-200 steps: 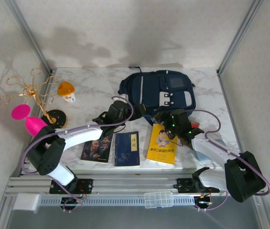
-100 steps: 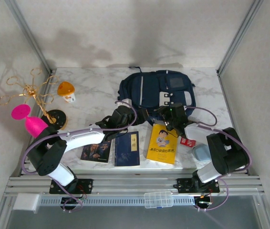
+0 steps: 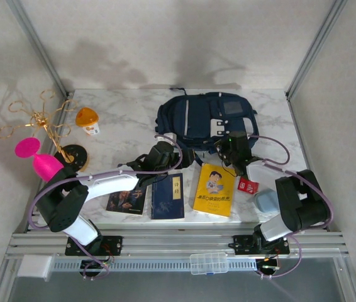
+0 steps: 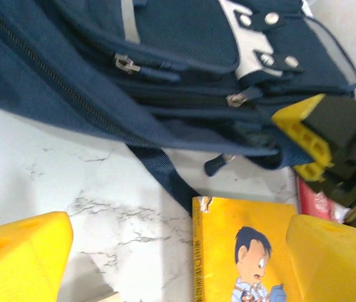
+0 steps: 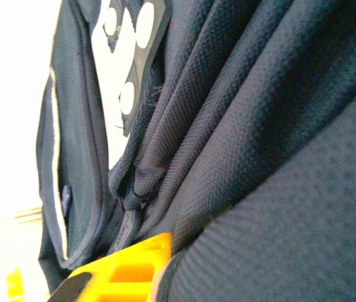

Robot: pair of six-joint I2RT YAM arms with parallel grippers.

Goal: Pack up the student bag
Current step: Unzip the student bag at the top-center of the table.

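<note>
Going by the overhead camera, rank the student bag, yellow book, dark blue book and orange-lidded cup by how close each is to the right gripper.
From the right gripper:
1. student bag, its near edge right at the gripper.
2. yellow book, just on the near side.
3. dark blue book, towards the near edge and further left.
4. orange-lidded cup, far over on the left of the table.

Marble table (image 3: 127,119) bearing student bag (image 3: 197,116), books (image 3: 167,196)

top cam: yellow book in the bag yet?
No, the yellow book lies flat on the table, outside the student bag and in front of it.
</note>
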